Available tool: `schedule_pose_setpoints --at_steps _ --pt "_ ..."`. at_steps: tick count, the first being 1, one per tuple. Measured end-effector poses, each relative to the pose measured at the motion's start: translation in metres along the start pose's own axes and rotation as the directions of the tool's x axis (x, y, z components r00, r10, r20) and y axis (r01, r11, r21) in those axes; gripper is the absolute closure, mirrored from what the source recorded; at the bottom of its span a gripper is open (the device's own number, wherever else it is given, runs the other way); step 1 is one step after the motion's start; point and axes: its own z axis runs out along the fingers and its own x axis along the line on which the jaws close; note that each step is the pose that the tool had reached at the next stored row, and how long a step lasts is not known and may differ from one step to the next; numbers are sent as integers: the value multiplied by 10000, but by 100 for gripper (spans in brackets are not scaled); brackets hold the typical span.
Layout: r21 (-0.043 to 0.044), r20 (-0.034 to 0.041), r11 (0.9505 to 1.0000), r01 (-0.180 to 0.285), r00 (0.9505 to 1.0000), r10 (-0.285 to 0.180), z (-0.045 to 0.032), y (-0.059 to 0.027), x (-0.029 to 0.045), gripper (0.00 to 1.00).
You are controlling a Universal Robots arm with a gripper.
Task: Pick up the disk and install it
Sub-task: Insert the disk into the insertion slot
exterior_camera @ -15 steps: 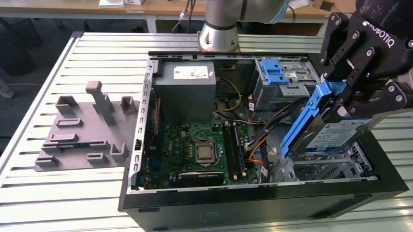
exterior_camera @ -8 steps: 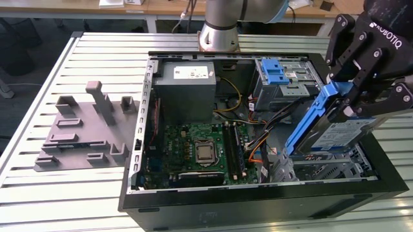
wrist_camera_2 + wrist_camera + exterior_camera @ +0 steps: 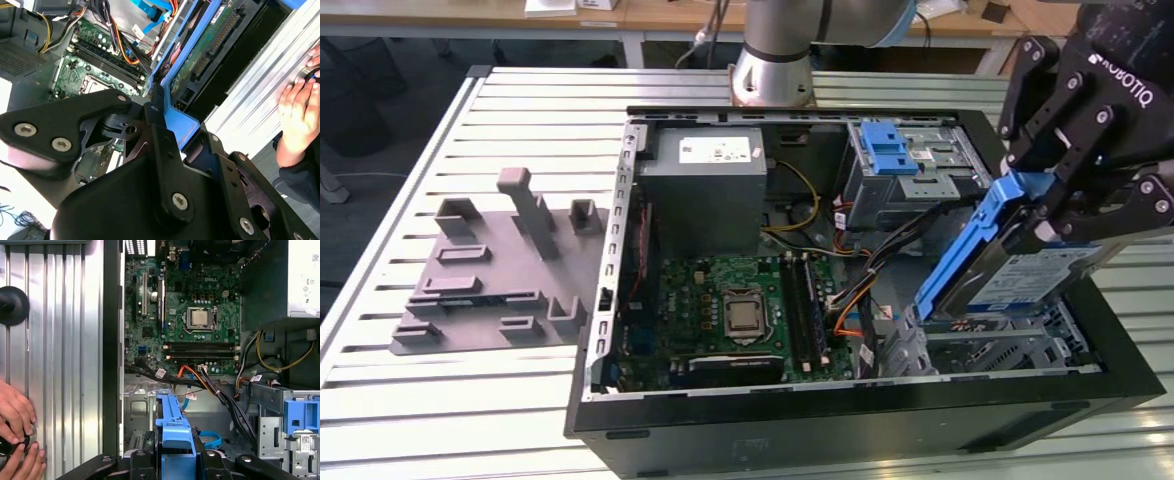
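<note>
Pickup's done: gripper (image 3: 1051, 212) jaws pinch the disk (image 3: 1021, 275), tilted over the case (image 3: 854, 410) at four o'clock, apparently not seated yet.

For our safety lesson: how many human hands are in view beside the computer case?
2. In the first wrist view, one hand and a second hand lie close together on the slatted table beside the case. Others may be out of frame.
</note>
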Motion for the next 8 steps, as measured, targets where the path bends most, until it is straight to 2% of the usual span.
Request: schedule_pose_setpoints --at_steps 8 --pt "8 0 9997 -249 9997 249 33 -19 1 63"
